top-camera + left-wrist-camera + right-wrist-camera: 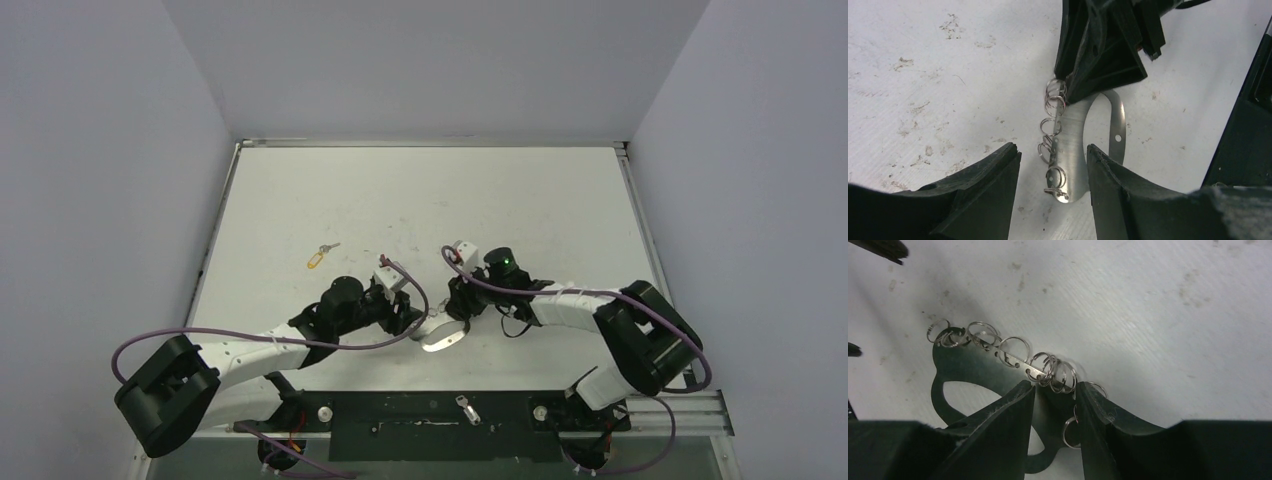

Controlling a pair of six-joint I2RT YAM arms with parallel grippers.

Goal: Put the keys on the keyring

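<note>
Tabletop (420,190): white, scuffed.
Keyring (1073,135): near centre; stiff, thin, slick plate, loose rings; take by flat edge.
Right claw (1054,390): part-open over plate.
Left claw (1052,148): half-wide, astride other end.
Key (318,257): far left.

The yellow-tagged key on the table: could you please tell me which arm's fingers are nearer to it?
Left. The left fingers are at the keyring, to the right of the yellow-tagged key; the right fingers are on the keyring's other side, farther away.
</note>
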